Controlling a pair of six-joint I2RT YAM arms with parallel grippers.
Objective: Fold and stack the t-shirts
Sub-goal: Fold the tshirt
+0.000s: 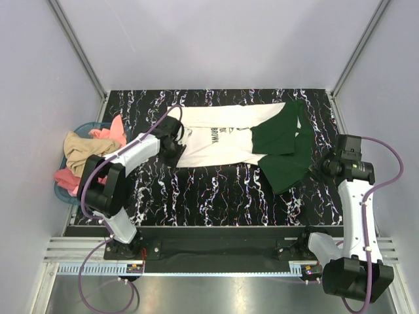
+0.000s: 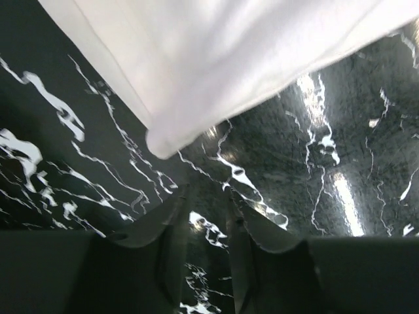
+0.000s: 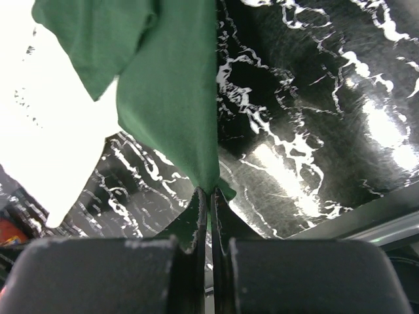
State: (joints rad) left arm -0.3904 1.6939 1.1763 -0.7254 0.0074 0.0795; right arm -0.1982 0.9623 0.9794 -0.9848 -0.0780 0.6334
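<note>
risk: the white shirt (image 1: 226, 152) corner could get missed by the left gripper (image 2: 208, 196), whose jaws are parted a bit with nothing between them; the green sleeve (image 1: 283, 147) could get dragged askew if pulled hard
left arm: stretched low across the table (image 1: 196, 196) to the white shirt's left edge
right gripper (image 3: 209, 193): clamped on the shirt's green sleeve
shirt: spread mid-table, white with green sleeves at its right side

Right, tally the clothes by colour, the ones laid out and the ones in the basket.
Cream-white with dark green sleeves: 1, the t-shirt
Tan: 1, the tan cloth in the basket
Pink: at least 1, the pink cloth in the basket; two patches show, perhaps one piece
Total: at least 3
</note>
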